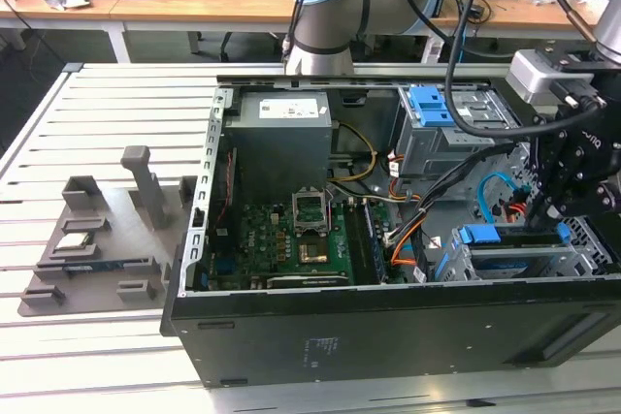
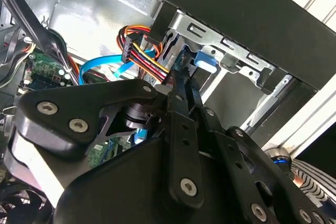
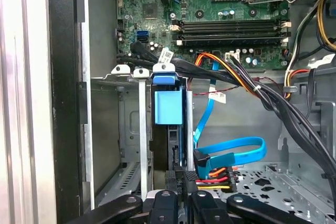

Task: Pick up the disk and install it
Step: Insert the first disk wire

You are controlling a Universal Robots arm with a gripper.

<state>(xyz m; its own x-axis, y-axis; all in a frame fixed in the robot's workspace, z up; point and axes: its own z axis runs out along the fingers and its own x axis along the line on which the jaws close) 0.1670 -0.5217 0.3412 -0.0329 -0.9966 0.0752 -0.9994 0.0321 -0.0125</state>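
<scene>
The disk (image 1: 514, 238) stands on edge in the metal drive cage (image 1: 582, 244) at the near corner of the open computer case, on the exterior view's right. The blue bracket (image 1: 480, 235) shows at its end. In the first wrist view the disk (image 3: 169, 107) runs edge-on between the cage's rails, blue bracket end facing away from me. My gripper (image 1: 543, 208) reaches down into the case from above. Its black fingers (image 3: 172, 181) are pressed together on the disk's thin edge. In the second wrist view the gripper (image 2: 184, 85) points at the bracket's blue tab (image 2: 205, 60).
A grey power-supply box (image 1: 281, 133) and the green motherboard (image 1: 291, 239) fill the case's left half. A second cage with a blue latch (image 1: 432, 104) sits at the back. Blue and orange cables (image 3: 231, 148) lie close beside the disk. A grey fixture plate (image 1: 107, 230) rests on the slatted table.
</scene>
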